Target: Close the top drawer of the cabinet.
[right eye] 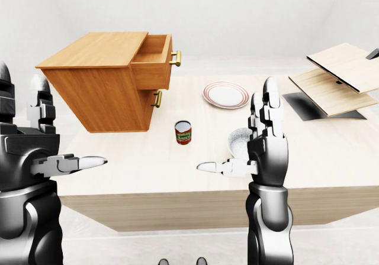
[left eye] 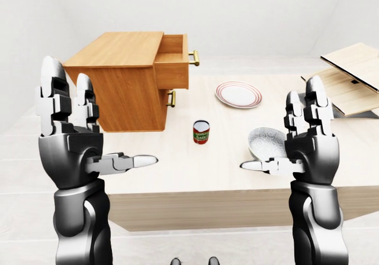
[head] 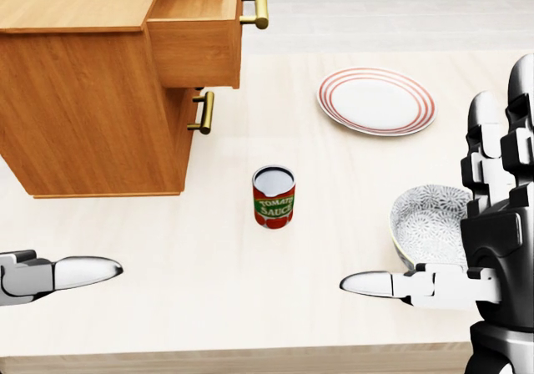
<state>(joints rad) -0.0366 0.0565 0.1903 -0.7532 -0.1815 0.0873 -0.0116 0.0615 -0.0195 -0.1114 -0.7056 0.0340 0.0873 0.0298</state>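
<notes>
Projecting from the wooden cabinet [head: 83,98] at the head view's upper left, the top drawer [head: 196,44] stands pulled out over the counter [head: 200,282]. We hold the left hand [left eye: 68,135] and right hand [left eye: 308,141] raised, fingers released, grasping nothing, either side of a tomato sauce can [head: 274,197].

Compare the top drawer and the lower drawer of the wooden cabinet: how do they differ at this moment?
The top drawer is pulled out, with its inside open to view; the lower drawer sits flush in the cabinet. The top drawer's handle therefore stands farther to the right in the head view than the lower handle. Both drawers share the same wood and a gold bar handle. Neither the left hand nor the right hand touches them.
</notes>
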